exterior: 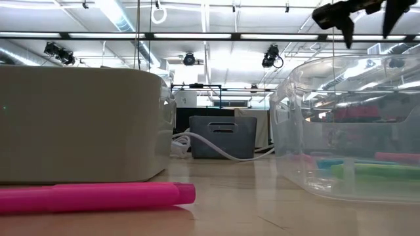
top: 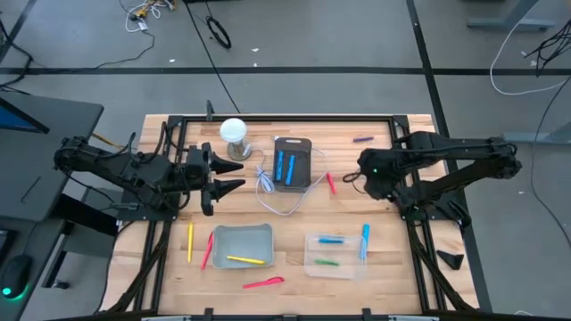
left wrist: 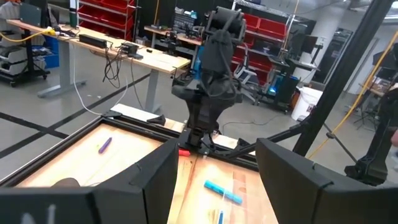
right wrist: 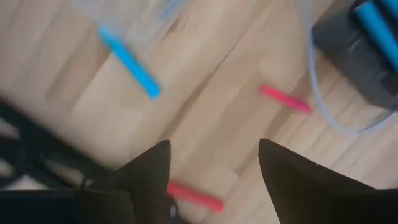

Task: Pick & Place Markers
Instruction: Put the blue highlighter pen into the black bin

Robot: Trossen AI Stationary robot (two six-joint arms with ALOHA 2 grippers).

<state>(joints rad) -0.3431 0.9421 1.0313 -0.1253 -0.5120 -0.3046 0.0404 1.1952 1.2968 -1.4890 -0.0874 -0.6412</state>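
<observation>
left gripper [top: 234,175]: jaws spread, empty | right gripper [top: 350,176]: jaws spread | red marker [top: 331,184] just beside, untouched

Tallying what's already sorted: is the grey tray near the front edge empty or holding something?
Holding something: one yellow marker lies inside the grey tray; no other marker shows in it.
</observation>
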